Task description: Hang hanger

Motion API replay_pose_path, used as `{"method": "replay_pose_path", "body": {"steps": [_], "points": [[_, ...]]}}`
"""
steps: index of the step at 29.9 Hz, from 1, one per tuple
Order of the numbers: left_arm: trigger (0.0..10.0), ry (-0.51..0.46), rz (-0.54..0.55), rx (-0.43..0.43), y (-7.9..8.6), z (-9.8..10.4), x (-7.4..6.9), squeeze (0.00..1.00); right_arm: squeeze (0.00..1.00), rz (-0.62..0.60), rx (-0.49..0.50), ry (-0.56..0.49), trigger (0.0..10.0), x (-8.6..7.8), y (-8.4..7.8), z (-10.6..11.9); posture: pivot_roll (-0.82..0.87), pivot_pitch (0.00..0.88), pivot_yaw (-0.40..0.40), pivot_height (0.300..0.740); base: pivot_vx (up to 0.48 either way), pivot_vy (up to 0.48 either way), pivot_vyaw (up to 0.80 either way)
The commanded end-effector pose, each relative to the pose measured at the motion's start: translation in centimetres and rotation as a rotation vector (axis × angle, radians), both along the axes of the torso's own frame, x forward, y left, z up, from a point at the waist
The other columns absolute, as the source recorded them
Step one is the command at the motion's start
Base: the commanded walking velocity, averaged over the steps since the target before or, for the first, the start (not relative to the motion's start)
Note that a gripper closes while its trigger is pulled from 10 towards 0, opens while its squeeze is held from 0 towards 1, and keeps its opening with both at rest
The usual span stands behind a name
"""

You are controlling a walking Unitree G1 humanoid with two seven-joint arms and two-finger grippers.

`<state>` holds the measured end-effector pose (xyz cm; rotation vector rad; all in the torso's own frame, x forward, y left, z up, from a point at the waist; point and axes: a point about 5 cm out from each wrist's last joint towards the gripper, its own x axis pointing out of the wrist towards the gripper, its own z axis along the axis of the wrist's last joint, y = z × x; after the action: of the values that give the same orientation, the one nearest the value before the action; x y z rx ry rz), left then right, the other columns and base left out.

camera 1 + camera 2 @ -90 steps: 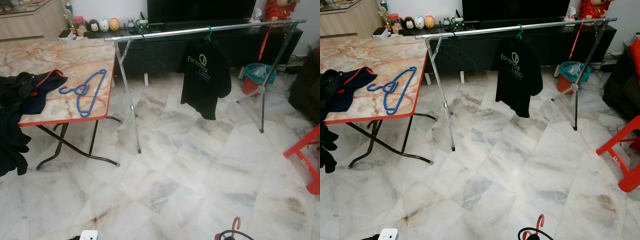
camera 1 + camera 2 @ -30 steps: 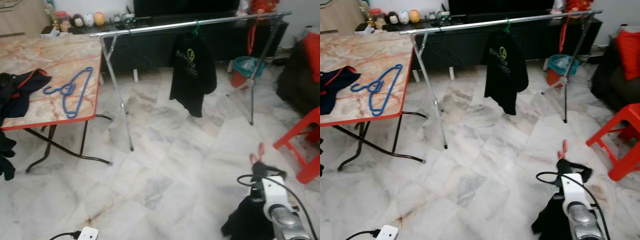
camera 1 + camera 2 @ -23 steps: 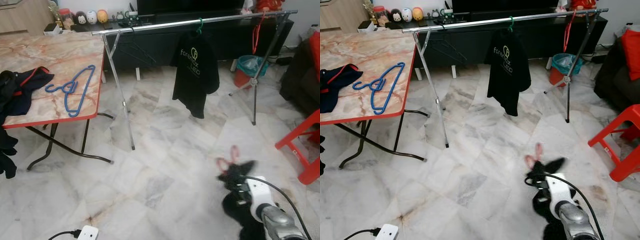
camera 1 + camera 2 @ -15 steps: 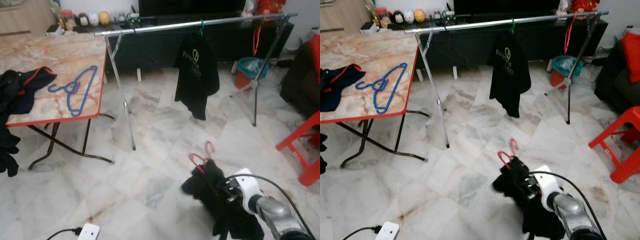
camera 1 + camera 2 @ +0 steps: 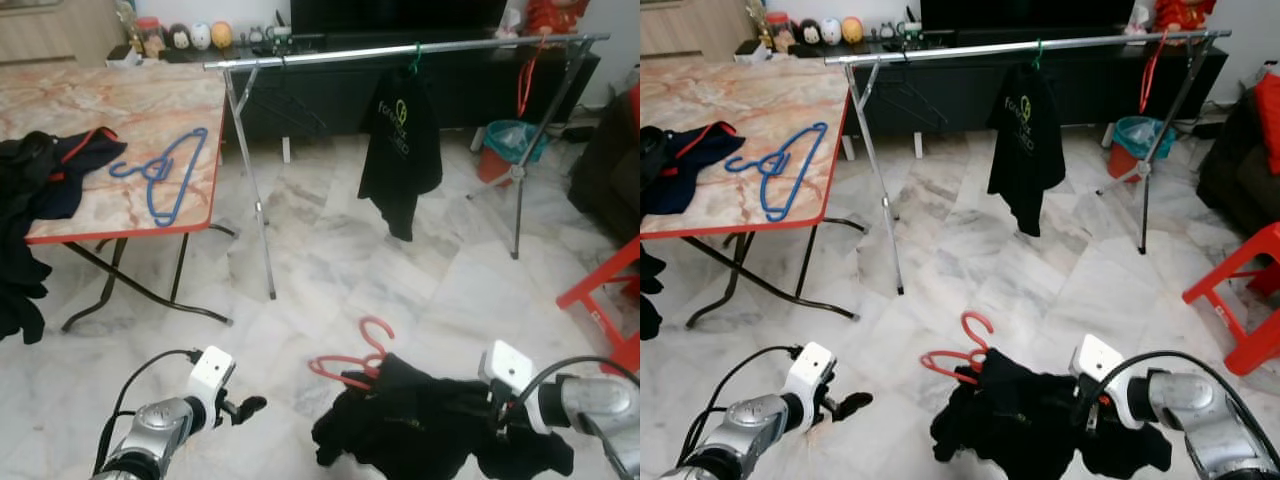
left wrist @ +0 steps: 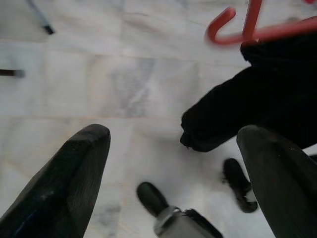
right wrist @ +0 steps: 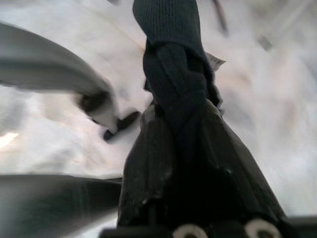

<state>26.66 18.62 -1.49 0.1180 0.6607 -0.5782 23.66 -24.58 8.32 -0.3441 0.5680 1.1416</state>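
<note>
right pincer (image 7: 168,163) clamped on black garment (image 5: 430,430), carrying it low so red hanger (image 5: 352,358) rides along | left pincer (image 6: 173,163) spread wide, reaching toward hanger for handoff, I reckon | rail (image 5: 400,50) well ahead, hanging not yet started

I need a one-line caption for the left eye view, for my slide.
Right gripper holds a black garment on a red hanger, short of the rail.
</note>
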Motion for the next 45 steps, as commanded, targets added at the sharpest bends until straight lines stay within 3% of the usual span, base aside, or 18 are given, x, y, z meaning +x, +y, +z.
{"method": "replay_pose_path", "body": {"steps": [1,12,16,21,23,29,32,35,37,40,41,43,45], "points": [[10.0,0.002,-0.013,-0.026,0.0,0.6,0.5,0.0,0.0,0.07,0.105,-0.049,10.0,0.2,0.5,2.7,-0.08,0.023,0.002,0.74,0.0,0.0,0.0],[10.0,0.018,-0.003,-0.088,0.0,0.7,0.5,0.0,0.0,0.214,0.177,0.033,10.0,-1.4,0.5,4.7,-0.08,0.029,-0.006,0.74,0.0,0.0,0.0],[10.0,0.053,0.024,-0.144,0.2,0.5,0.0,0.0,0.0,0.286,0.156,0.071,10.0,-2.4,0.5,4.6,-0.08,0.031,-0.008,0.74,0.0,0.0,0.0],[10.0,0.124,-0.009,-0.235,0.1,0.1,-0.7,0.0,0.0,0.311,0.134,0.043,10.0,-2.3,0.2,5.0,-0.08,0.032,-0.008,0.74,0.0,0.0,0.0],[10.0,0.159,-0.058,-0.237,0.0,-0.2,-1.4,0.0,0.0,0.279,0.075,0.036,10.0,-1.9,-0.4,4.9,-0.08,0.03,-0.006,0.74,0.0,0.0,0.0],[10.0,0.189,-0.053,-0.22,0.8,-0.7,-2.1,0.0,0.0,0.099,-0.175,-0.071,10.0,0.2,-2.9,3.2,-0.08,0.032,-0.004,0.74,0.0,0.0,0.0],[10.0,0.204,-0.075,-0.215,0.9,-0.7,-2.4,0.0,0.0,0.043,-0.253,-0.076,10.0,0.5,-3.7,2.4,-0.07,0.032,-0.003,0.74,0.0,0.0,0.0],[10.0,0.211,-0.079,-0.186,1.1,-0.9,-2.6,0.0,0.0,0.122,-0.287,-0.025,10.0,-0.4,-3.6,1.8,-0.07,0.03,-0.002,0.74,0.0,0.0,0.0],[10.0,0.194,-0.069,-0.155,1.2,-1.0,-2.5,0.0,0.0,0.122,-0.245,-0.041,10.0,-0.3,-3.0,1.9,-0.07,0.03,-0.002,0.74,0.0,0.0,0.0],[10.0,0.156,0.0,-0.112,1.0,-1.1,-2.0,0.0,0.0,-0.026,-0.129,-0.159,10.0,1.7,-2.0,2.3,-0.08,0.029,-0.006,0.74,0.0,0.0,0.0],[10.0,0.123,0.102,-0.062,1.2,-1.2,-1.6,0.0,0.0,-0.211,-0.058,-0.29,10.0,3.7,-1.6,2.4,-0.08,0.029,-0.008,0.74,0.0,0.0,0.0],[10.0,0.093,0.228,-0.036,1.4,-1.3,-1.2,0.0,0.0,-0.45,0.096,-0.312,10.0,5.1,-1.5,2.2,-0.08,0.027,-0.01,0.74,0.0,0.0,0.0],[10.0,0.099,0.303,-0.003,1.5,-1.7,-1.4,0.0,0.0,-0.569,0.129,-0.322,10.0,5.2,-1.5,1.0,-0.08,0.029,-0.008,0.74,0.0,0.0,0.0]]}}
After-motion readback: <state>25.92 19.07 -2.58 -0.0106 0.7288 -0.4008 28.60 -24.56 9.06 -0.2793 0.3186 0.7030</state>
